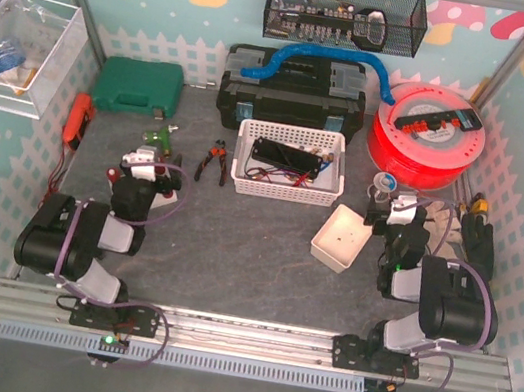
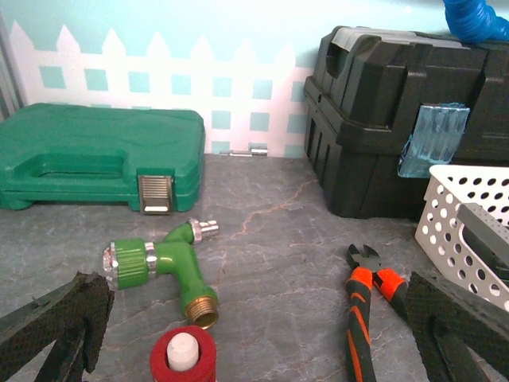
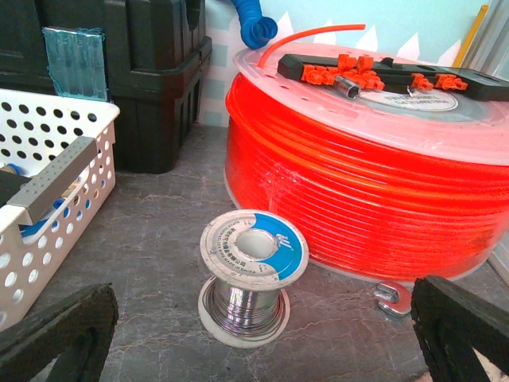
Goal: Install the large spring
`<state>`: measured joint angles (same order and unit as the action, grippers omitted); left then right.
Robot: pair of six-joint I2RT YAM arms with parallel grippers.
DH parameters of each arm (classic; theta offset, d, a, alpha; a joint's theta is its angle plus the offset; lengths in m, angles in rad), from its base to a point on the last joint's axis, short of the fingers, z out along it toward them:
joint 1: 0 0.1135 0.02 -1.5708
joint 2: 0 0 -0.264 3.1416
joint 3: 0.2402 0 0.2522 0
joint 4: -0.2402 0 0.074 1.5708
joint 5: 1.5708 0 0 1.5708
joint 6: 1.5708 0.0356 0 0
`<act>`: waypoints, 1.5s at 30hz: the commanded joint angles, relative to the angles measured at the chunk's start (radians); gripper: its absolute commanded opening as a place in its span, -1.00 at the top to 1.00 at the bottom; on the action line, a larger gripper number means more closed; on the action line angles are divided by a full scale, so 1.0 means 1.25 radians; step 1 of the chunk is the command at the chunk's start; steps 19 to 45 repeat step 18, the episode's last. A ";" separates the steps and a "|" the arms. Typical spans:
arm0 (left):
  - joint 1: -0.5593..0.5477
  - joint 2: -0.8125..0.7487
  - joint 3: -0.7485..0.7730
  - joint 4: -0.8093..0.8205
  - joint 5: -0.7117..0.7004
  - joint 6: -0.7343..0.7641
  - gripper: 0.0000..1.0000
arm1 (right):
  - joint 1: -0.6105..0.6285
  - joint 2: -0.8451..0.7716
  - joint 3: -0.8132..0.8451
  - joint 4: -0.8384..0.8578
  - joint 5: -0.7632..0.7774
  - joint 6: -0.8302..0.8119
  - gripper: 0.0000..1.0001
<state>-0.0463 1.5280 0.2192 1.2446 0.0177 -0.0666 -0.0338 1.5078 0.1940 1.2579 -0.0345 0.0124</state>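
No large spring shows in any view. My left gripper (image 1: 145,167) is open and empty, low over the table's left side; in the left wrist view (image 2: 262,354) its black fingers (image 2: 79,318) stand wide apart. Ahead of it lie a green hose fitting (image 2: 159,263), a red cap with a white core (image 2: 183,354) and orange-handled cutters (image 2: 366,310). My right gripper (image 1: 397,208) is open and empty at the right; in the right wrist view (image 3: 262,342) a small spool of silver wire (image 3: 250,274) stands between its fingers (image 3: 461,326).
A white perforated basket (image 1: 293,134) and a small white box (image 1: 327,256) sit mid-table. A black toolbox (image 1: 291,89), green case (image 1: 139,85) and orange tubing reel (image 1: 425,133) line the back. A small metal piece (image 3: 395,298) lies by the reel.
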 commanded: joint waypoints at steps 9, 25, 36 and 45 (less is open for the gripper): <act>0.001 -0.001 0.010 0.018 -0.007 0.005 -0.99 | -0.001 0.002 0.011 0.028 0.010 0.006 -0.99; 0.001 -0.003 0.009 0.019 -0.007 0.005 -0.99 | -0.002 0.002 0.011 0.028 0.010 0.005 -0.99; 0.001 -0.003 0.009 0.019 -0.007 0.005 -0.99 | -0.002 0.002 0.011 0.028 0.010 0.005 -0.99; 0.001 -0.003 0.009 0.019 -0.007 0.005 -0.99 | -0.002 0.002 0.011 0.028 0.010 0.005 -0.99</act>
